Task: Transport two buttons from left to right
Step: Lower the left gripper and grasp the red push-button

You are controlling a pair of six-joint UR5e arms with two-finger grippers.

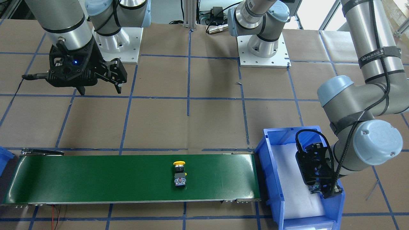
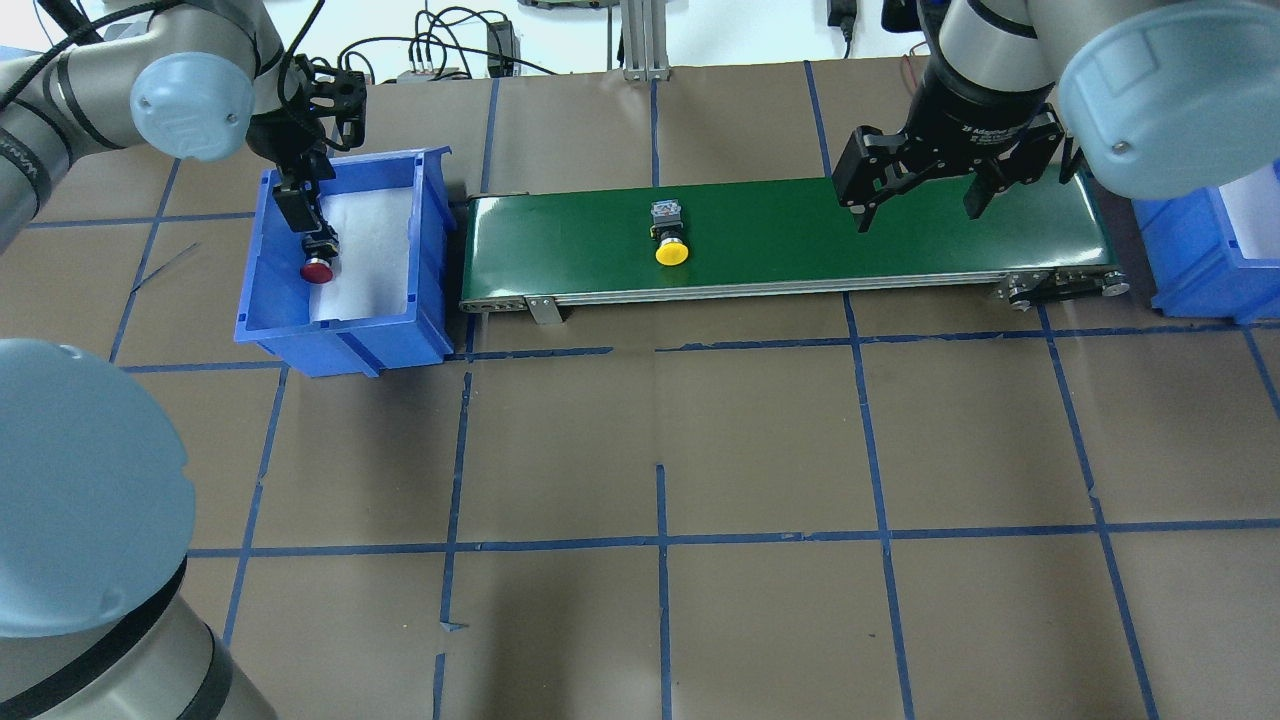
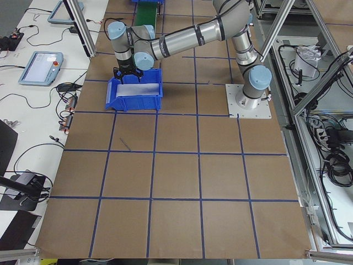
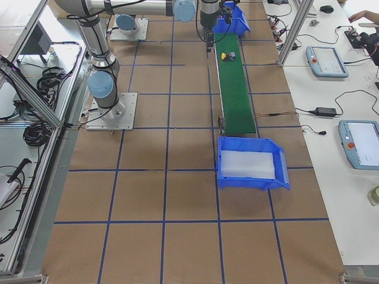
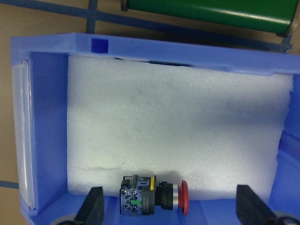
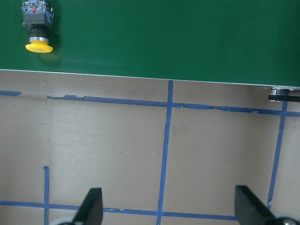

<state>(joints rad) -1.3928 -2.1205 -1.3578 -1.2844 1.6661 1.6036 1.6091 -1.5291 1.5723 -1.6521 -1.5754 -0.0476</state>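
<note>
My left claw (image 5: 169, 207) gapes wide and empty, astride the red button (image 5: 152, 201) lying by the blue bin's (image 5: 47, 140) wall. I'd sink lower and pinch its blocky body, not the cap. The yellow button (image 2: 670, 235) lies mid-belt (image 2: 900, 250); my right claw (image 2: 920, 212) hangs open, empty.

Robotics laboratory cell. Indicators: two UR5e arms (image 1: 361, 32) bolted to white base plates (image 1: 274, 60) on a paper-covered desk (image 2: 760, 430) gridded with blue tape (image 2: 800, 538); a green conveyor belt (image 1: 96, 179); teach pendants (image 4: 325, 61); aluminium-profile framing (image 3: 79, 27); cable bundles (image 3: 331, 160) alongside.
</note>
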